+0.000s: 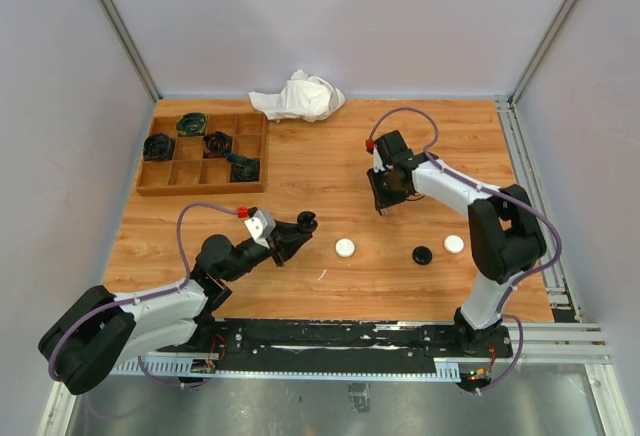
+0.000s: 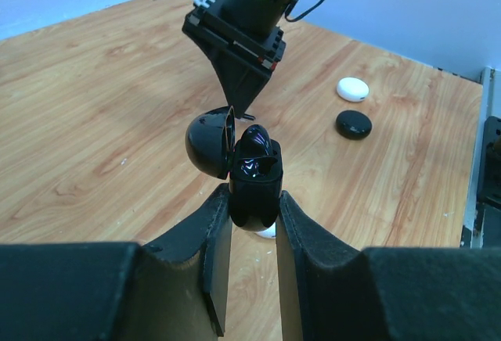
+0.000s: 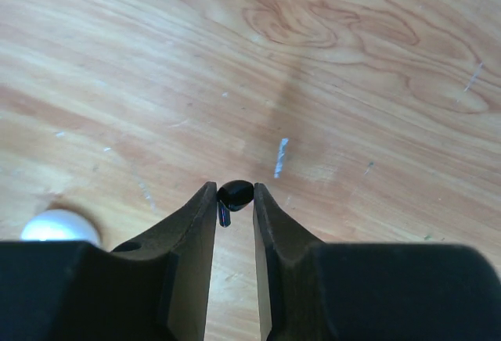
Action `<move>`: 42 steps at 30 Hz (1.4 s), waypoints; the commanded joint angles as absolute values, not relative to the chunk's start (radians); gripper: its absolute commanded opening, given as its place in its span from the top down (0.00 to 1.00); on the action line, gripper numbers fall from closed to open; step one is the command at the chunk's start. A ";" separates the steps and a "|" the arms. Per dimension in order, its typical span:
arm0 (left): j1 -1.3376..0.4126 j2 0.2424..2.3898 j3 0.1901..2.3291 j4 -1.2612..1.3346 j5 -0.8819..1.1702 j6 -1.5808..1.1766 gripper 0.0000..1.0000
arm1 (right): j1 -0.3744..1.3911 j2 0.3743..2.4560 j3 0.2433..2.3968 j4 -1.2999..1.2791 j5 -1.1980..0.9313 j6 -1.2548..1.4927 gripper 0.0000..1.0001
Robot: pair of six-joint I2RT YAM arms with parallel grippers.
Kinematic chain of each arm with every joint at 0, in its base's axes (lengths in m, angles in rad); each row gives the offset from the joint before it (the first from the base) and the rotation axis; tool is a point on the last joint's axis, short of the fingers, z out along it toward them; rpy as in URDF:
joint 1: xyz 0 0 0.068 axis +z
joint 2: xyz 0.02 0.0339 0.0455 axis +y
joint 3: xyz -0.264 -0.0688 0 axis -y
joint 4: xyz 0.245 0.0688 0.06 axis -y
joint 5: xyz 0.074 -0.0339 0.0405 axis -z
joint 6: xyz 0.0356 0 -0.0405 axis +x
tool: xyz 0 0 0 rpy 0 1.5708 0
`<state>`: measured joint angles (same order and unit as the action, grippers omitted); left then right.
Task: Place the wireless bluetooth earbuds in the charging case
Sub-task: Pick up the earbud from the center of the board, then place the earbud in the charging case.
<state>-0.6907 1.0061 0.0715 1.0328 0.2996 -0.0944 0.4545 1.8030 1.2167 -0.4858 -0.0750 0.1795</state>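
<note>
My left gripper [image 1: 298, 228] is shut on a black charging case [image 1: 307, 221] and holds it above the table with its lid open. In the left wrist view the case [image 2: 254, 188] sits between the fingers of my left gripper [image 2: 254, 204], its lid [image 2: 210, 144] swung to the left and a dark rounded shape [image 2: 255, 139] standing in its top. My right gripper [image 1: 383, 206] is shut on a small black stemmed earbud [image 3: 235, 194]. The earbud shows pinched at the fingertips of that gripper [image 3: 234, 198] above bare wood. The right gripper [image 2: 244, 106] hangs low over the table, to the right of the open case.
Two white puck cases [image 1: 345, 247] [image 1: 454, 244] and a black one [image 1: 422, 254] lie on the table in front. A wooden divided tray [image 1: 160, 190] with dark cases stands at the back left. A white cloth [image 1: 298, 96] lies at the back. A thin white sliver [image 3: 279, 157] lies on the wood.
</note>
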 commanded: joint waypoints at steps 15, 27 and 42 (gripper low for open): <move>-0.696 1.029 0.150 1.111 0.298 -0.137 1.00 | 0.682 1.278 1.010 -0.125 -0.038 0.233 0.74; -0.696 1.022 0.136 1.223 0.372 -0.106 1.00 | 0.947 1.055 0.874 0.206 0.052 0.186 0.74; -0.696 1.004 0.118 1.334 0.434 -0.045 1.00 | 1.126 1.069 0.779 0.451 0.117 0.067 0.74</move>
<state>-0.6907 1.0218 0.1268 1.2652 0.4229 -0.0708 1.0943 1.0672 0.7925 0.3569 0.0742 0.1192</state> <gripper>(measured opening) 0.295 0.265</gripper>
